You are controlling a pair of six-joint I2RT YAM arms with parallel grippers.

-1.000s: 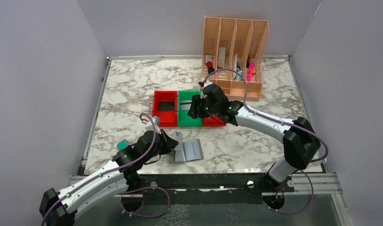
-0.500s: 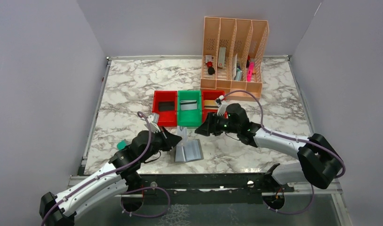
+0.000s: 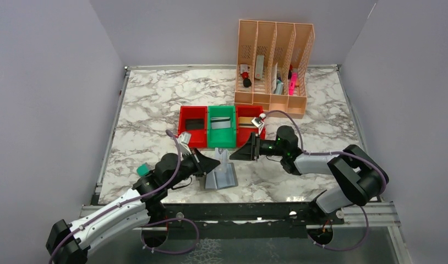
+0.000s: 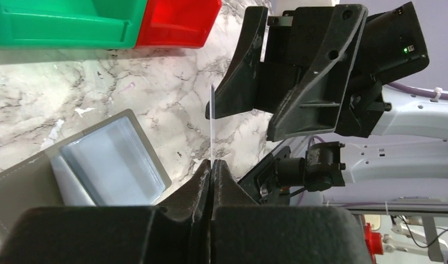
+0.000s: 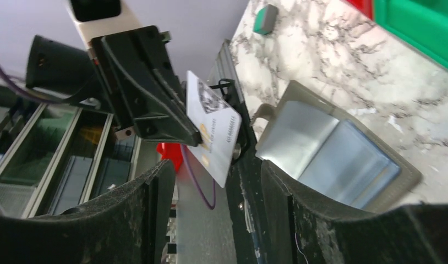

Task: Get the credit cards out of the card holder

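Observation:
The grey card holder (image 3: 222, 177) lies open on the marble, its light blue pockets (image 4: 109, 159) (image 5: 332, 157) showing. My left gripper (image 3: 216, 163) (image 4: 211, 164) is shut on a pale silver-white credit card (image 3: 225, 155) and holds it upright above the holder. The card shows edge-on in the left wrist view (image 4: 212, 124) and face-on in the right wrist view (image 5: 213, 137). My right gripper (image 3: 236, 153) (image 5: 213, 179) is open and faces the left one, with its fingertips (image 4: 238, 82) close beside the card's free end. I cannot tell whether they touch it.
Three bins stand behind: a red one (image 3: 184, 132) with a black card (image 3: 194, 124), a green one (image 3: 221, 142) with a silver card (image 3: 222, 124), and a red one (image 3: 239, 112) with a gold card (image 3: 245, 122). A peach organiser (image 3: 274, 63) stands far back. A teal block (image 3: 142, 169) lies left.
My right arm has swung from over the bins down towards the left gripper. My left gripper has lifted the card up from the holder and moved it slightly right.

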